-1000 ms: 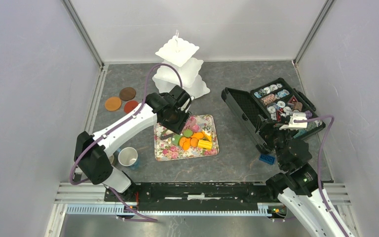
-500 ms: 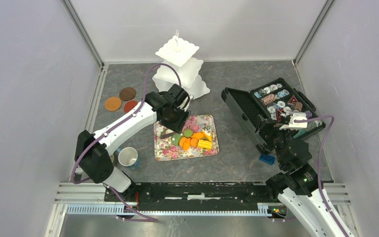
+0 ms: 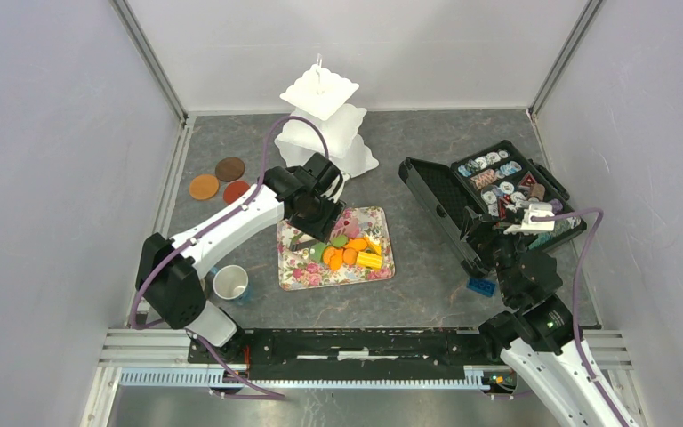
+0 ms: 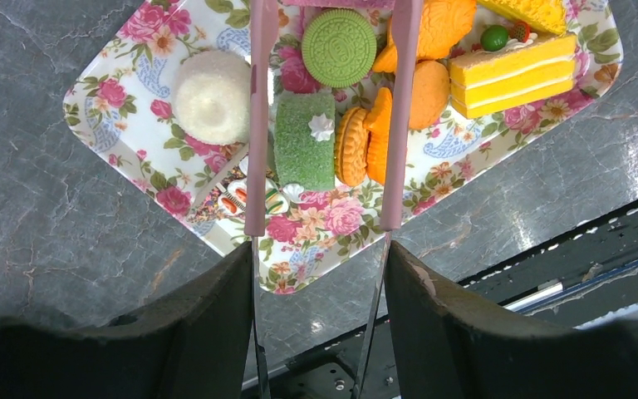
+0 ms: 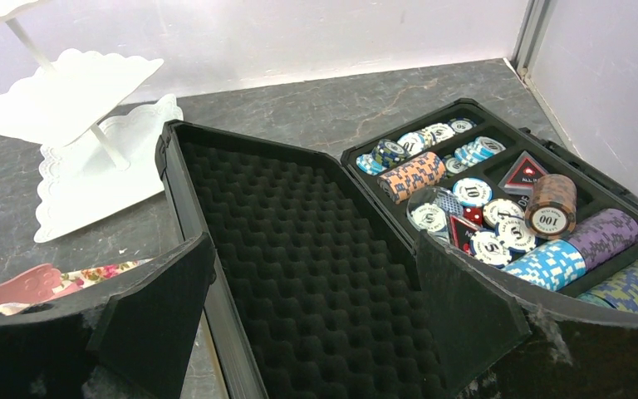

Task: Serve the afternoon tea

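One green roll cake (image 4: 305, 140) lies on the floral tray (image 4: 332, 220) at mid-table, between the two arms of the pink tongs (image 4: 256, 125) that the left gripper (image 4: 320, 258) clasps. The tongs stand apart, pinching nothing. The cake is probably light, rigid and grainy, so it is best nipped across its long flanks, clear of the orange biscuits (image 4: 350, 145) just beside it. Right gripper (image 5: 316, 249) released, facing the open poker-chip case (image 5: 299, 249). Grey marbled tabletop (image 3: 427, 267), white-walled enclosure; tiered white stand (image 3: 320, 116) just behind the tray.
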Action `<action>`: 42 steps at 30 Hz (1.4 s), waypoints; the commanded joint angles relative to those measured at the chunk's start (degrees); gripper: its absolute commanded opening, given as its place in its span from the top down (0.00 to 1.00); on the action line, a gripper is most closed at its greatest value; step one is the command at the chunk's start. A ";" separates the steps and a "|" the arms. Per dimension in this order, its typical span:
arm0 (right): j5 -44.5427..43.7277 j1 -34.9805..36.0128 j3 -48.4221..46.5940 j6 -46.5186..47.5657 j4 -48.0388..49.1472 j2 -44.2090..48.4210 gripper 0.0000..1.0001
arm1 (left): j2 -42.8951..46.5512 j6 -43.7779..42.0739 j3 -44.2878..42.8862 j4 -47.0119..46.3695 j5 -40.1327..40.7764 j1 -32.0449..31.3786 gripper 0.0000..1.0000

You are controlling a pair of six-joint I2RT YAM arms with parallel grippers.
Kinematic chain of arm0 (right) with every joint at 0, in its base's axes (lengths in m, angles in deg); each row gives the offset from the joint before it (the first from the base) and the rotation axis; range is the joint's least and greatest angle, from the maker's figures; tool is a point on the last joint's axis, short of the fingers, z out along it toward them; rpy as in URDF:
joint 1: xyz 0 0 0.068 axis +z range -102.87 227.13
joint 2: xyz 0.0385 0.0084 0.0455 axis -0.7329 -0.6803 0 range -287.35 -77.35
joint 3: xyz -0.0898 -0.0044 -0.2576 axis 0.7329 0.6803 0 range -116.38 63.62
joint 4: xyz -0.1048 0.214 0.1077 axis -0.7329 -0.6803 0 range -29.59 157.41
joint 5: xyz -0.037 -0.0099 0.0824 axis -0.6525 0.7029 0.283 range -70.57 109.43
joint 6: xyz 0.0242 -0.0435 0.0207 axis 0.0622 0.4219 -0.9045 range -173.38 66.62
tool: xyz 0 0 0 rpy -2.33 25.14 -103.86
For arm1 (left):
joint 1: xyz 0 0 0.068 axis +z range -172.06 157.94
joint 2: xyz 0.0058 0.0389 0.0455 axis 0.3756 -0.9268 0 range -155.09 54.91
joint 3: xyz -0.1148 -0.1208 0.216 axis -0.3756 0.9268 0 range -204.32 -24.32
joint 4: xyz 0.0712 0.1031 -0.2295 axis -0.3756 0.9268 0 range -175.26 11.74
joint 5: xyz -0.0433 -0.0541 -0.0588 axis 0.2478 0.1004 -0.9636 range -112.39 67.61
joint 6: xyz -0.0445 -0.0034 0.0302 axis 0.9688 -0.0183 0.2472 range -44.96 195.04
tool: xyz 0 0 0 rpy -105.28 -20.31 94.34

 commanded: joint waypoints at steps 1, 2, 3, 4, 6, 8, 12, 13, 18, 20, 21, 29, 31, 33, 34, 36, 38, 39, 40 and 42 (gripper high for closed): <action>0.08 0.32 -1.46 -0.58 1.38 0.56 0.02 | 0.16 -3.74 0.08 -1.89 -2.44 0.32 0.38; 0.04 0.25 -1.57 -0.59 1.27 0.46 0.02 | 0.10 -3.74 0.17 -2.00 -2.49 0.30 0.38; 0.12 0.29 -1.73 -0.63 1.08 0.41 0.02 | 0.03 -3.74 0.21 -2.00 -2.48 0.32 0.38; 0.21 0.29 -1.74 -0.66 1.02 0.45 0.02 | -0.13 -3.74 0.26 -2.00 -2.42 0.32 0.38; 0.29 0.29 -1.41 -0.74 1.20 0.69 0.02 | -0.42 -3.76 0.33 -2.00 -2.24 0.32 0.38; 0.15 0.20 -1.43 -0.76 1.30 0.67 0.02 | -0.64 -3.90 0.44 -2.09 -2.21 0.28 0.38; 0.19 0.25 -1.74 -0.68 1.24 0.50 0.02 | -1.33 -4.09 0.27 -2.16 -2.40 0.32 0.38; 0.23 0.25 -1.66 -0.72 1.26 0.52 0.02 | -1.56 -4.10 0.18 -2.22 -2.41 0.32 0.37; 0.10 0.25 -1.38 -0.76 1.40 0.35 0.02 | -2.02 -4.18 -0.19 -2.18 -1.64 0.31 0.37; 0.17 0.29 -1.38 -0.70 1.37 0.26 0.02 | -1.65 -4.05 -0.27 -2.21 -1.63 0.28 0.38; 0.17 0.24 -1.38 -0.81 1.34 0.25 0.02 | -1.40 -4.05 -0.26 -2.17 -0.11 0.32 0.38; 0.64 0.26 -1.12 -0.84 1.95 -0.50 0.02 | -1.42 -4.18 -0.37 -1.29 2.05 0.28 0.37; 0.63 0.27 -1.17 -0.91 1.87 -0.51 0.02 | -1.52 -4.18 -0.35 -1.29 1.97 0.32 0.36; 0.56 0.25 -0.88 -0.89 1.86 -0.31 0.02 | -1.73 -4.27 -0.40 -1.29 1.91 0.28 0.36; 0.40 0.23 -0.78 -0.88 1.99 -0.20 0.02 | -1.78 -4.27 -0.46 -1.34 2.00 0.32 0.36; 0.34 0.29 -0.77 -0.84 2.04 -0.10 0.02 | -2.01 -4.36 -0.52 -1.25 2.22 0.31 0.35; 0.37 0.28 -0.85 -0.86 1.96 -0.19 0.02 | -2.36 -4.58 -0.63 -1.29 2.14 0.32 0.34; 0.36 0.25 -0.86 -0.86 1.95 -0.24 0.02 | -2.57 -4.62 -0.61 -1.29 1.91 0.28 0.34; 0.44 0.25 -0.90 -0.79 1.95 -0.21 0.02 | -2.84 -4.66 -0.66 -1.28 1.51 0.31 0.34; 0.38 0.31 -0.95 -0.86 1.83 -0.12 0.02 | -3.21 -4.62 -0.57 -1.41 1.05 0.32 0.35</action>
